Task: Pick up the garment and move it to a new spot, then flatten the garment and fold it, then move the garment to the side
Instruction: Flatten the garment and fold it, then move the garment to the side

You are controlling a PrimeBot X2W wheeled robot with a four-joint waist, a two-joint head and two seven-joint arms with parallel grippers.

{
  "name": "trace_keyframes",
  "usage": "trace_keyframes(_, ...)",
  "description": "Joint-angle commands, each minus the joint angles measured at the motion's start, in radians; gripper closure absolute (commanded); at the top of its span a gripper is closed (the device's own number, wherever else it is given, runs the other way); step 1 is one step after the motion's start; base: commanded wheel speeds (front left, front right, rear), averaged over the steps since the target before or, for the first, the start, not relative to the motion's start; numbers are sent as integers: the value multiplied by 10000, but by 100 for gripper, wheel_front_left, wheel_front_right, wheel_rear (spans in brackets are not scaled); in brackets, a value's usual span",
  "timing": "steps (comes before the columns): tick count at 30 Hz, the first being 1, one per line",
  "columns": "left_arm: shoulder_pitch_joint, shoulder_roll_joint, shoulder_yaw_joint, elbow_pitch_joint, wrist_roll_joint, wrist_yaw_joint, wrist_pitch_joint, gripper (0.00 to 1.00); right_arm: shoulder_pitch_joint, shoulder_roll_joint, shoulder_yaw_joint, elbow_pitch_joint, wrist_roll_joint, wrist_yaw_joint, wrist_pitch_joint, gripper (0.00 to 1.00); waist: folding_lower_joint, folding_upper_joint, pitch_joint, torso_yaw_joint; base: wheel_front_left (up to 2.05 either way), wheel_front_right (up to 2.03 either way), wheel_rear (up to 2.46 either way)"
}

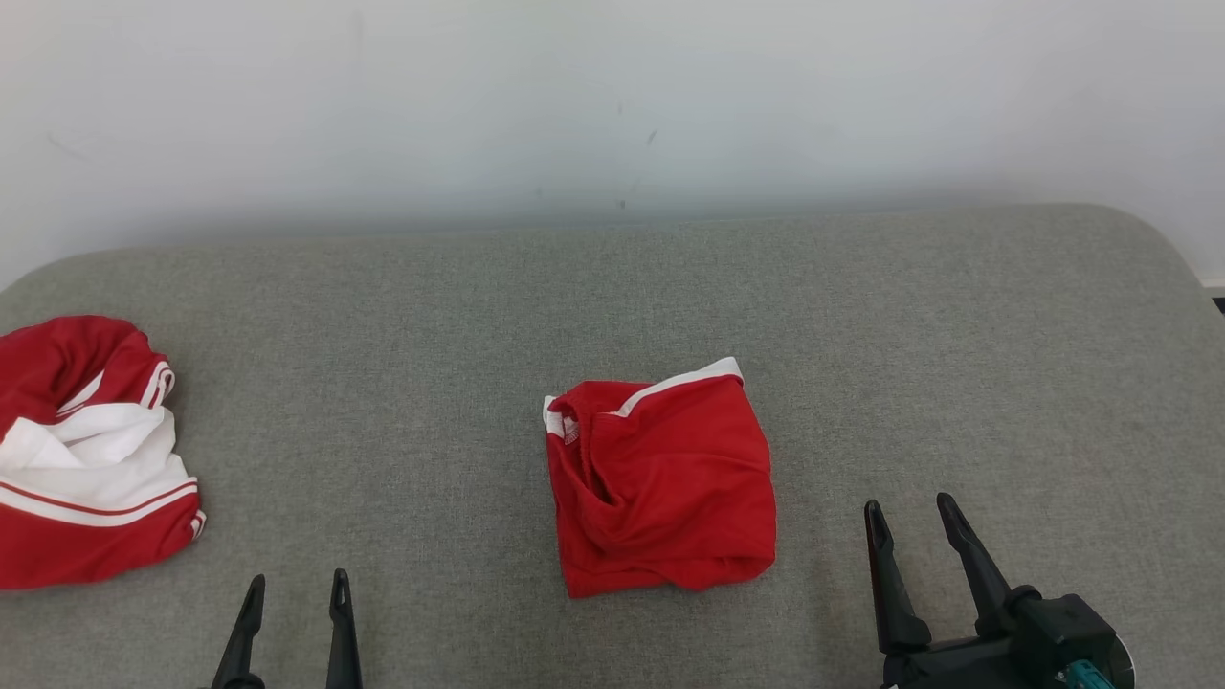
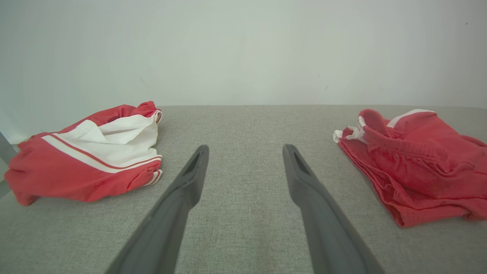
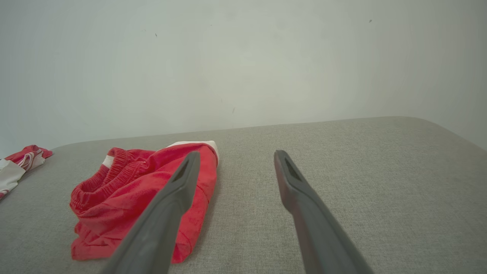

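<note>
In the head view, the squarish folded red fabric garment [image 1: 660, 478] is lying at the middle of the grey woven cushion [image 1: 431, 316], its elastic waistband running near-to-far along its left side, while a crumpled red-and-white striped garment [image 1: 91, 459] is sitting at the cushion's left edge. The left gripper [image 1: 298, 577] is hovering at the cushion's near edge, left of middle, and the right gripper [image 1: 908, 501] is hovering near the same edge on the right. Both are standing with fingers spread wide and holding nothing. In the left wrist view, the left gripper [image 2: 245, 146] is pointing at bare cushion between the two garments, the red fabric garment [image 2: 418, 171] lying well off to its right. In the right wrist view, the right gripper [image 3: 237, 152] is aiming just past the red fabric garment [image 3: 125, 198], which is lying close beside its left finger. The right arm is looking nearer, so a short leftward reach is probably what the pick calls for.
</note>
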Motion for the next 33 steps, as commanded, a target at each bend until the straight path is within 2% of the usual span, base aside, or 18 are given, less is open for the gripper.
trace_keyframes(1, 104, -10, 26, 11, 73, 14, -27, 0, 3, 23, 7, 20, -36, -24, -1, 0, 0, 0, 4, 0, 0, 0, 0)
trace_keyframes(33, 45, -10, 102, 16, 56, -9, -27, 0, 11, 24, 47, 89, -70, -24, -3, 0, 0, 0, 65, 57, 0, 0, 0)
